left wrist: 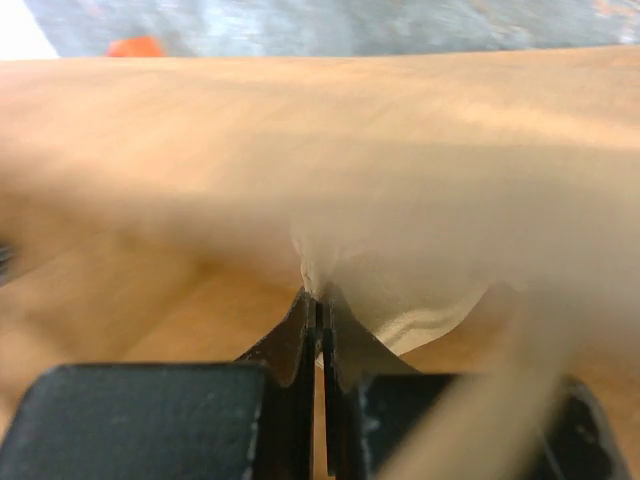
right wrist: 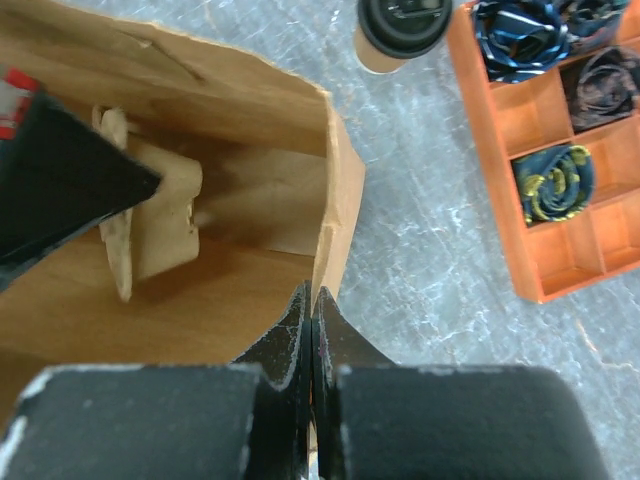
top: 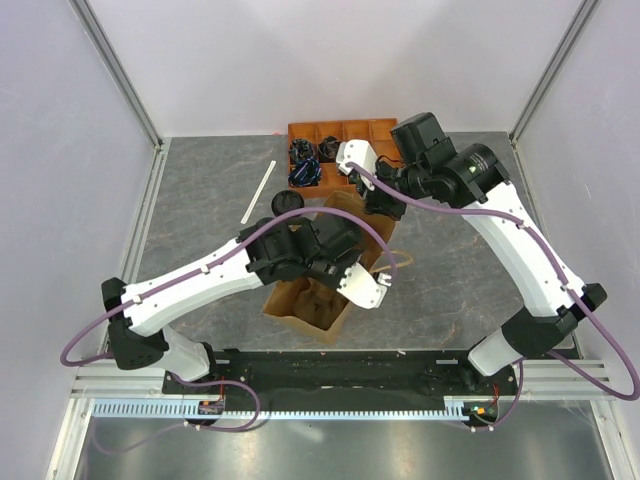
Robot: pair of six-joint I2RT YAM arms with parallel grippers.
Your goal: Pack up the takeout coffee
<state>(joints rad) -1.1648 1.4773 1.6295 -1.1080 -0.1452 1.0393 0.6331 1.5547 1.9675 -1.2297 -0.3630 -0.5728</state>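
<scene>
The takeout coffee, a small brown cup with a black lid, stands on the table just beyond the brown paper bag; the right wrist view shows the coffee outside the bag's far corner. My right gripper is shut on the bag's rim, holding the mouth wide. My left gripper reaches inside the bag and is shut on the edge of a pale moulded cup carrier. That carrier stands on edge in the bag beside a black finger of the left gripper.
An orange compartment tray with rolled dark ties sits at the back, close to the right wrist. A white stick lies to the left of the coffee. Side walls close in the grey table.
</scene>
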